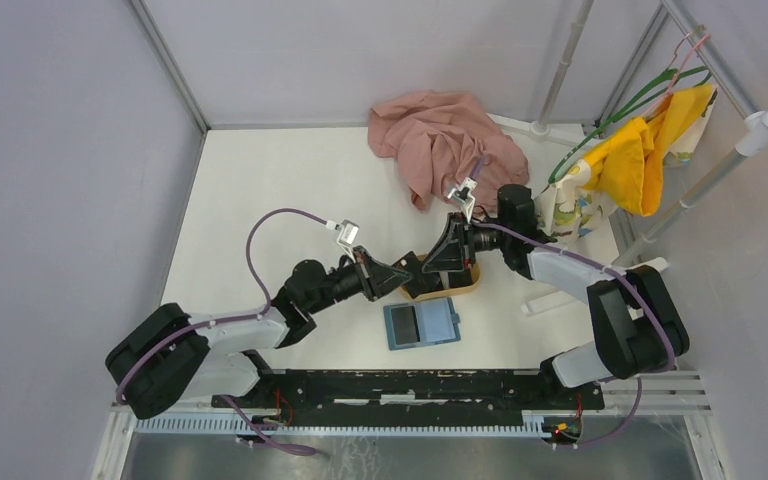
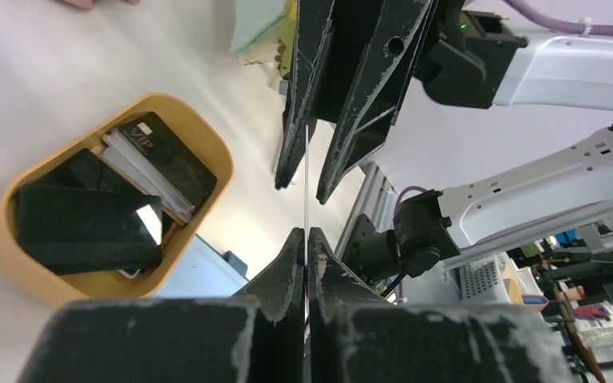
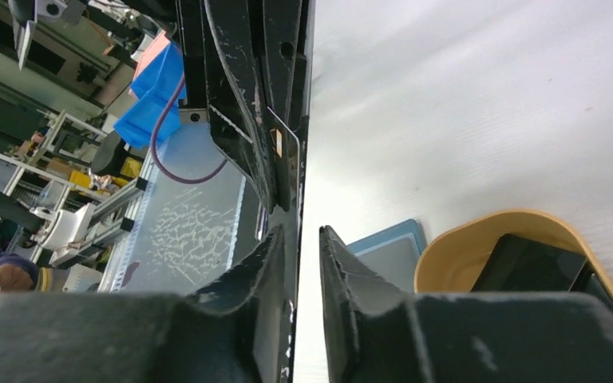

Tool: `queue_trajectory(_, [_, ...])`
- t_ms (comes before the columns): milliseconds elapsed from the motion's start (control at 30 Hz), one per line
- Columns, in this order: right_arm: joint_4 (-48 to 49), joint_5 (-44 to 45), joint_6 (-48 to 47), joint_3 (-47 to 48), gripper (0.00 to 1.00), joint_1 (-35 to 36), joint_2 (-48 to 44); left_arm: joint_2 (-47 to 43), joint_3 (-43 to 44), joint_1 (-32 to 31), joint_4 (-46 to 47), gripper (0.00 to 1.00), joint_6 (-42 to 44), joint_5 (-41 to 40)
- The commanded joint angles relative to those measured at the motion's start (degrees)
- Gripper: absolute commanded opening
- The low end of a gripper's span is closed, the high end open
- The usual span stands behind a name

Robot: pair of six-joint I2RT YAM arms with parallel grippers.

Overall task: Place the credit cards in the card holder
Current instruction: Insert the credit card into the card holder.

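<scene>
My left gripper (image 2: 306, 231) is shut on a thin black credit card (image 2: 306, 159), seen edge-on, and holds it in the air above the table. My right gripper (image 3: 303, 231) faces it, jaws a little apart around the card's other end (image 3: 286, 163). The card lies against one finger, with a gap to the other. In the top view both grippers meet, left (image 1: 407, 275) and right (image 1: 447, 262), over the oval tan tray (image 1: 475, 283). The tray (image 2: 215, 152) holds several more black cards (image 2: 80, 223). The teal-blue card holder (image 1: 420, 323) lies open on the table just in front of the tray.
A pink cloth (image 1: 440, 140) is bunched at the back of the table. A rack of white pipes with a yellow garment (image 1: 650, 150) on a hanger stands at the back right. Grey walls close in the table's left side and back.
</scene>
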Motion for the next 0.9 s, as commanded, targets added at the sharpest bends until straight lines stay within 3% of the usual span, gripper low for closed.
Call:
queue_trajectory(0, [-31.41,0.95,-34.11,10.18,0.34,-0.63,-1.71,-5.22,2.11,1.26,-10.87,0.02,6.5,2.32])
queue_trajectory(67, [-49.42,5.25,-52.53,15.72,0.41,-0.5,-1.79,-8.04,2.57,1.26,-18.38,0.02,9.15,1.1])
queue_trajectory(133, [-56.47,10.26,-61.55,17.86,0.46,-0.62,-2.64,-11.7,2.43,1.25,-25.28,0.02,11.45,-1.03])
queue_trajectory(333, [-60.25,15.39,-80.59,11.99,0.49,-0.51,-9.72,-21.13,1.69,1.25,-37.94,0.02,15.62,-3.29])
queue_trajectory(467, [-65.92,16.02,-101.61,6.9,0.49,-0.5,-13.7,-23.74,0.45,1.25,-40.4,0.02,16.01,-2.53])
queue_trajectory(733, [-71.98,16.32,-119.91,1.95,0.41,-0.44,-13.76,-25.61,-0.91,1.25,-40.5,0.02,15.64,-0.49])
queue_trajectory(867, [-71.23,17.84,-119.32,1.71,0.34,1.22,-12.76,-26.99,-1.96,1.24,-40.51,0.02,15.36,-1.27])
